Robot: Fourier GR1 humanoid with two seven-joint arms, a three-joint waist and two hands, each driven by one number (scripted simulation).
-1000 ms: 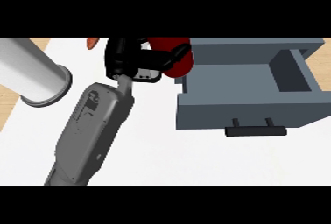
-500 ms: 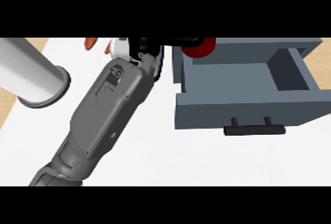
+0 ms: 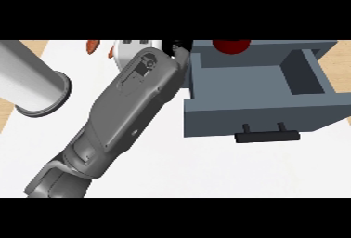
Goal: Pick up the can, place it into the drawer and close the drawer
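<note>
The white counter [image 3: 226, 172] carries an open grey drawer [image 3: 260, 114] at right, and the red can [image 3: 231, 46] is held above its far end; closing it by the black handle [image 3: 267, 137] is left to do. The left forearm [image 3: 130, 107] slants far-right, with the left hand [image 3: 177, 46] mostly hidden by the drawer's far-left corner, but it still grips the can

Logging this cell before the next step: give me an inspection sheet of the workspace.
Surface: white counter.
Job's things: red can held above the far end of the open grey drawer; black handle faces the robot.
Clutter: pale cylinder at left; orange-and-white thing partly hidden by the forearm.
Hands: left hand mostly hidden beside the drawer's left wall; right not in view.
Cables: nothing seen.
Surroundings: tan border beyond the counter.
</note>
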